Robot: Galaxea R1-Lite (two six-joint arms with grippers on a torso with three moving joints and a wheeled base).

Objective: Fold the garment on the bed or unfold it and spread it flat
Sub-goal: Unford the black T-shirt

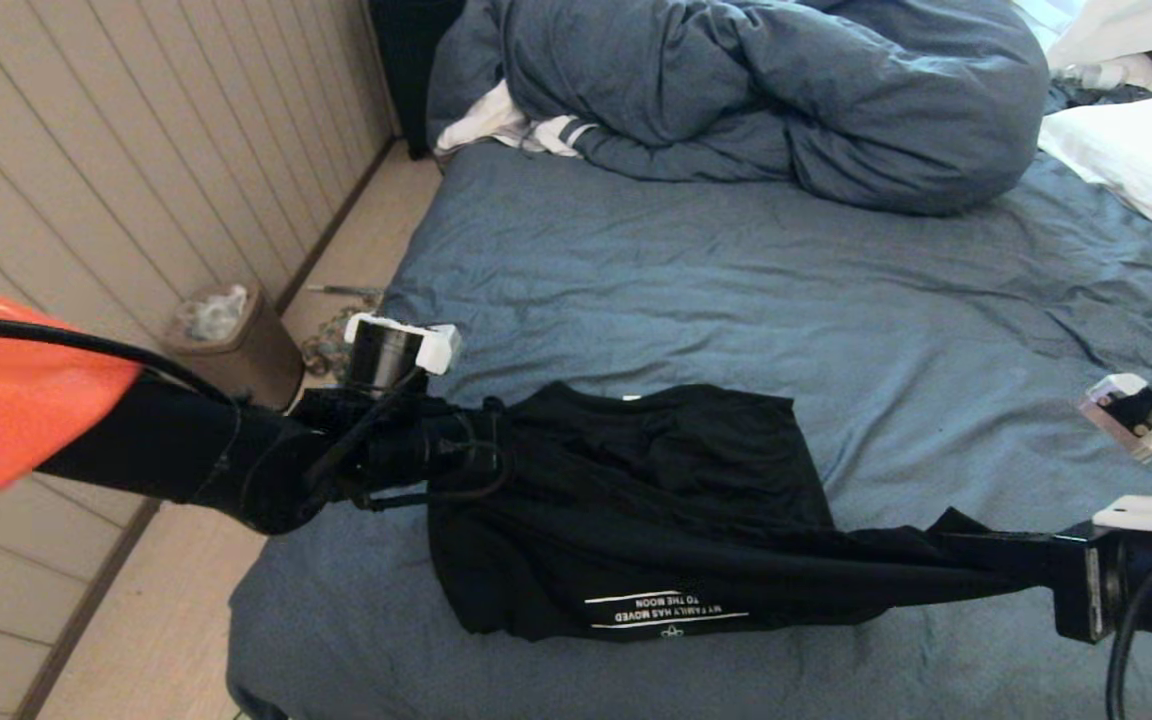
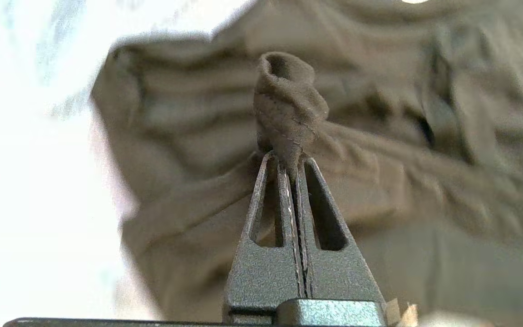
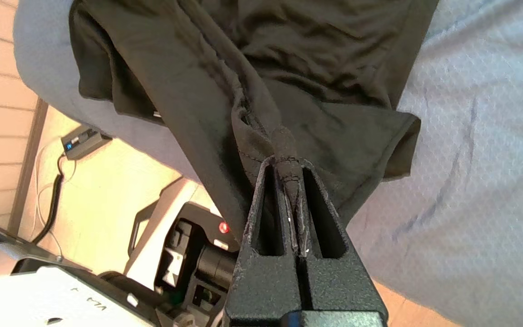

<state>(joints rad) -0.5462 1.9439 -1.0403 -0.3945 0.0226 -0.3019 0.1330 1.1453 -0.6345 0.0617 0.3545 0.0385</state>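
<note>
With both the left claw [image 2: 294,164] and right claw [image 3: 291,179] clenched on the shirt [image 1: 636,500], pull evenly apart so it flattens on the bed [image 1: 836,300].

Matt thin black cloth garment [image 1: 636,500], wrinkled blue-grey cloth bed [image 1: 836,300]

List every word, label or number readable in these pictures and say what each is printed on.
"MY FAMILY HAS MOVED TO THE MOON": small white print, upside down in the head view, between two white lines on the black T-shirt.
A tiny white symbol under it: too small to read.
Dark marks on the white robot part, right wrist view: illegible.
</note>
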